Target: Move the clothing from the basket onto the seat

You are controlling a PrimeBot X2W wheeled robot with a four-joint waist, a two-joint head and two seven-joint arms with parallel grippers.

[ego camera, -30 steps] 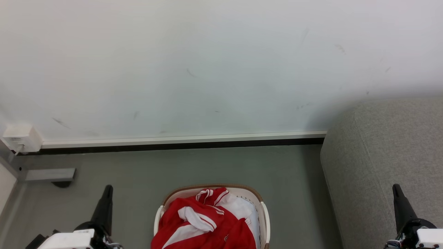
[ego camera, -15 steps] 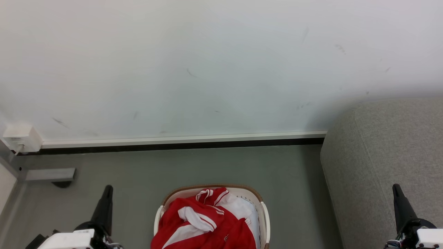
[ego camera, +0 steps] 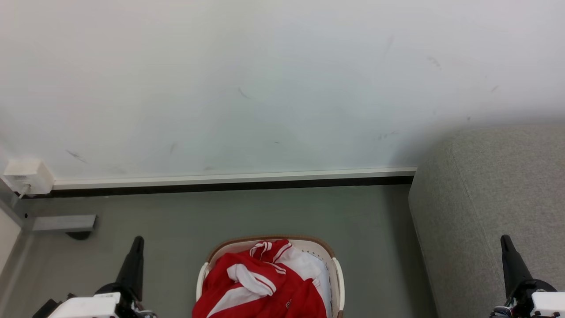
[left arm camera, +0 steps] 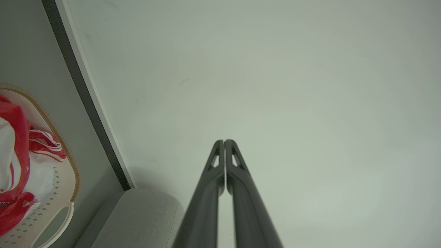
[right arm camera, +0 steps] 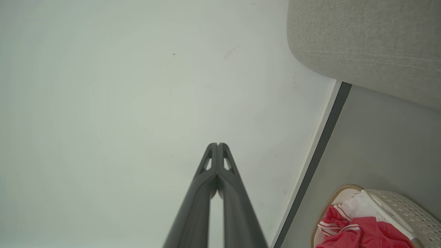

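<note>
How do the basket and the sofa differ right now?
The basket is small, cream plastic with a brown rim; the sofa is large, grey fabric. The basket sits straight ahead, the sofa to the right. The red and white clothing lies in the basket, not on the sofa. Both stand on the floor.

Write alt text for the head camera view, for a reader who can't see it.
A cream laundry basket heaped with red and white clothing sits on the grey floor at bottom centre, with a grey sofa to its right. The shut left pincer and right pincer point up from the lower corners, both empty, before a white wall.
</note>
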